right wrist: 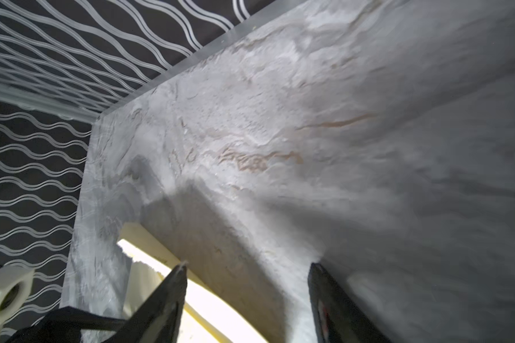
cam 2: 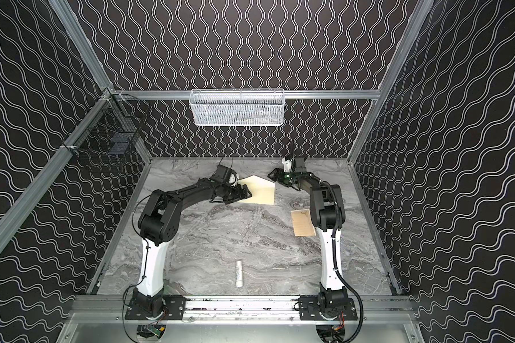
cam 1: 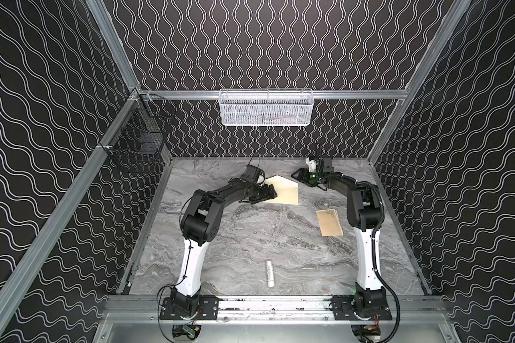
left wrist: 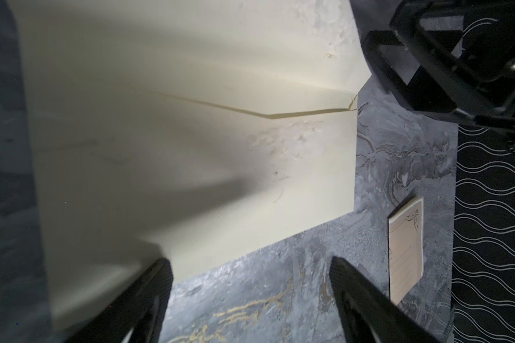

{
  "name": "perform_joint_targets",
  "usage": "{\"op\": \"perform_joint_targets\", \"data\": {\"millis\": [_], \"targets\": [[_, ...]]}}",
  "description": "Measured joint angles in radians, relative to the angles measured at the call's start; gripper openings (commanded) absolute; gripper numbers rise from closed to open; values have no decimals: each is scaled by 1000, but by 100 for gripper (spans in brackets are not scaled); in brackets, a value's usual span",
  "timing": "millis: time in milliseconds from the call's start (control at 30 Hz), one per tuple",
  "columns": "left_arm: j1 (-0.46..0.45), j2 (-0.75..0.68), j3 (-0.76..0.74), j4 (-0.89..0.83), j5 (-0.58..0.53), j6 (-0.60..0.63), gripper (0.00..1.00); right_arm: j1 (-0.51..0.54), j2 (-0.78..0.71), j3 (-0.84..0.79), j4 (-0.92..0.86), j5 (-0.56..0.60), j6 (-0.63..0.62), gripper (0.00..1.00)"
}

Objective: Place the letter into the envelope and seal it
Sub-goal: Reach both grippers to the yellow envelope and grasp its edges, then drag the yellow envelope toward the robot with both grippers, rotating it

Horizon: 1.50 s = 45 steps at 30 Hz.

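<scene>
The envelope (cam 1: 283,190) lies at the back of the desk (cam 1: 250,237). Its long axis runs 9 to 3 o'clock and its open flap points to 12. The letter (cam 1: 329,222) is not yet inside. It lies flat and well apart from the envelope, at about 4 o'clock from it, with its long axis close to 12 to 6 and leaning slightly toward 11 to 5.

The left claw (cam 1: 265,194) sits at the envelope's 9 o'clock end with its fingers apart and nothing between them. The left wrist view shows one finger (left wrist: 158,273) at the paper's edge, but I cannot tell whether it touches. The right claw (cam 1: 298,175) hangs just off the envelope's 2 o'clock corner. Its fingers are also apart and empty.

The next pick likely turns on this: the letter lies at about 5 o'clock from the right claw and 4 o'clock from the left. The right arm is nearer, since the sheet lies just beside its upper link.

Count:
- one envelope
- one letter
- one white stick (cam 1: 270,273), toward 6 o'clock
- two claws
- one white basket (cam 1: 266,108) and one black basket (cam 1: 139,142)
</scene>
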Motion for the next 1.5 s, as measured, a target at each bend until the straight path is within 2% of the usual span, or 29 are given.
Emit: {"op": "perform_joint_targets", "data": {"millis": [433,767,933,1000,1200,1500], "targets": [[21,-165,-216,37,-16,0,88,47,-98,-163,2,-67,2,58],[35,-307,-360,64,-48,-4,87,124,-253,-387,-7,-72,-27,53],[39,-355,-414,78,-51,-13,86,179,-295,-454,-5,-35,-47,48],[43,-377,-439,83,-52,-29,85,194,-307,-466,-11,4,-62,43],[45,-424,-507,105,-40,-56,84,227,-306,-444,-45,116,-111,34],[46,-465,-566,129,-26,-73,85,249,-277,-406,-52,162,-148,19]]}}
